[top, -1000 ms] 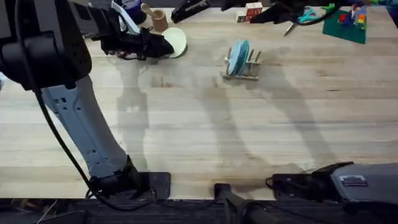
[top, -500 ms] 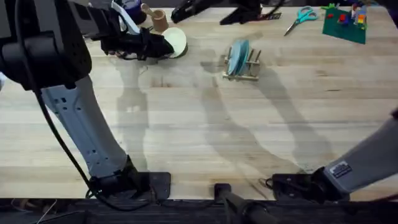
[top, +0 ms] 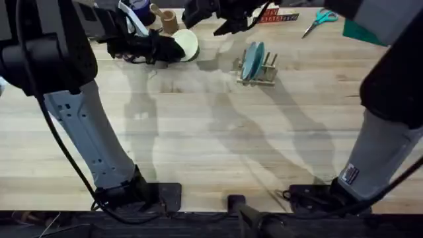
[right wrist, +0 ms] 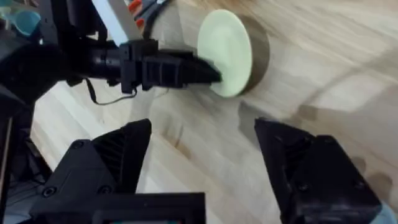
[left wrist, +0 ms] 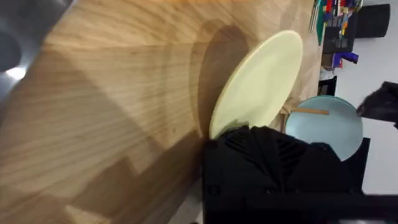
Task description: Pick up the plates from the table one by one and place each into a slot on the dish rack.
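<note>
So you've got two blue plates (top: 252, 61) already standing in the dish rack (top: 259, 68). The cream plate (top: 188, 45) is tilted off the surface, left gripper (top: 173, 47) fingers clamped on its edge. Your right gripper (right wrist: 202, 168) hangs nearby, fingers wide apart and empty. One plate left to slot.

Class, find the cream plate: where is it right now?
In the overhead view the cream plate is near the table's far edge, gripped by the left end effector, left of the dish rack.
</note>
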